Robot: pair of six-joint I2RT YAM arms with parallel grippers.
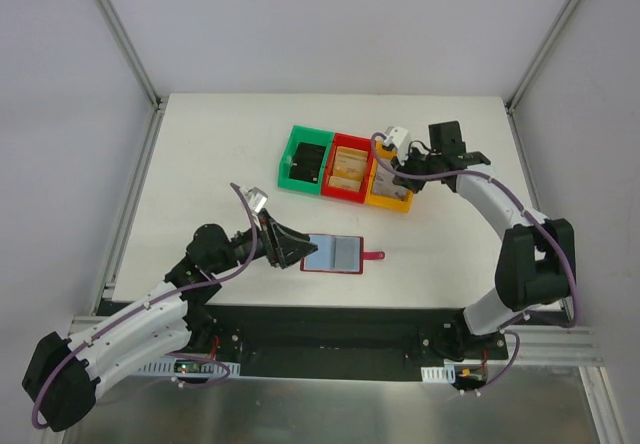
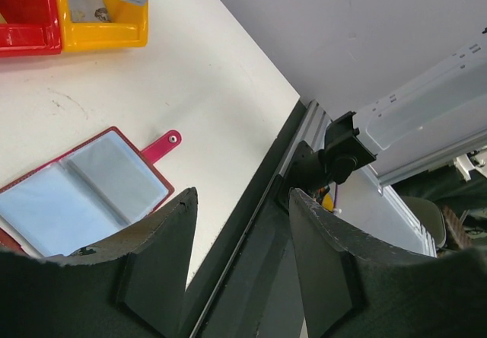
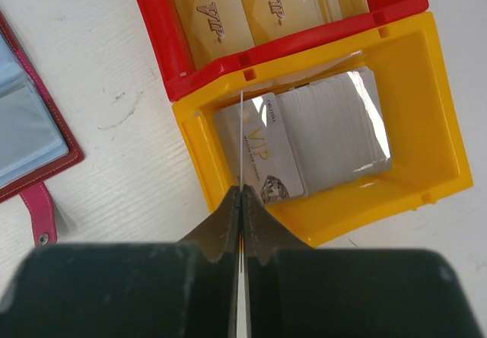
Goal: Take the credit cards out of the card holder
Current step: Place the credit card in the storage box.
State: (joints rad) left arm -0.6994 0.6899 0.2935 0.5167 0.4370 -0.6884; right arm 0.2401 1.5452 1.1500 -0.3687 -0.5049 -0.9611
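The card holder (image 1: 338, 254) lies open and flat on the table, dark red with two grey-blue panels and a strap tab (image 1: 375, 256) pointing right. It also shows in the left wrist view (image 2: 84, 193). My left gripper (image 1: 303, 252) is open and empty, high above the holder's left end (image 2: 240, 201). My right gripper (image 1: 393, 171) hangs over the yellow bin (image 1: 390, 196), shut on one thin card (image 3: 241, 136) seen edge-on (image 3: 241, 189). A silver VIP card (image 3: 262, 148) and a stack of silver cards (image 3: 342, 129) lie in that bin (image 3: 426, 125).
A green bin (image 1: 292, 154) with dark items, a red bin (image 1: 330, 192) with gold VIP cards (image 3: 217, 14) and the yellow bin stand in a row behind the holder. The table's near edge and a black rail (image 2: 259, 201) lie just beyond my left fingers.
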